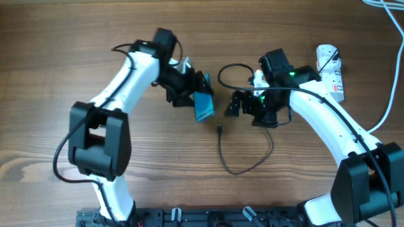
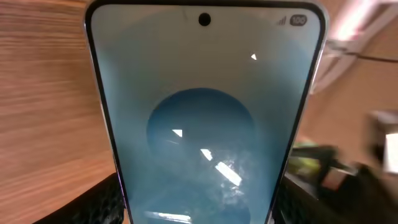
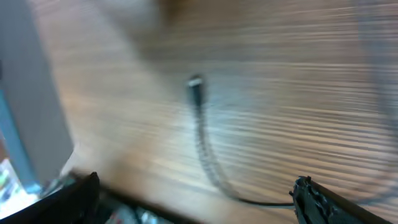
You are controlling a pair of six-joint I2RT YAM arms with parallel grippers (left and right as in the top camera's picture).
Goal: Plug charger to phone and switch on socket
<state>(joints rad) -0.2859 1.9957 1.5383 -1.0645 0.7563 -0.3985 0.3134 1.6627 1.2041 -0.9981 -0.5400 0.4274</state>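
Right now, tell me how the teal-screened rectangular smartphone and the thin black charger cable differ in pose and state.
The teal-screened smartphone is clamped in the left fingers, tilted; the thin black charger cable lies loose on the wooden table, ungripped. The smartphone is a rigid slab; the charger cable bends in a curve. Shared: they are not yet joined.

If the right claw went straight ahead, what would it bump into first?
Likely the black charger cable lying on the wooden table, just ahead of the open right gripper; blur makes depth uncertain.
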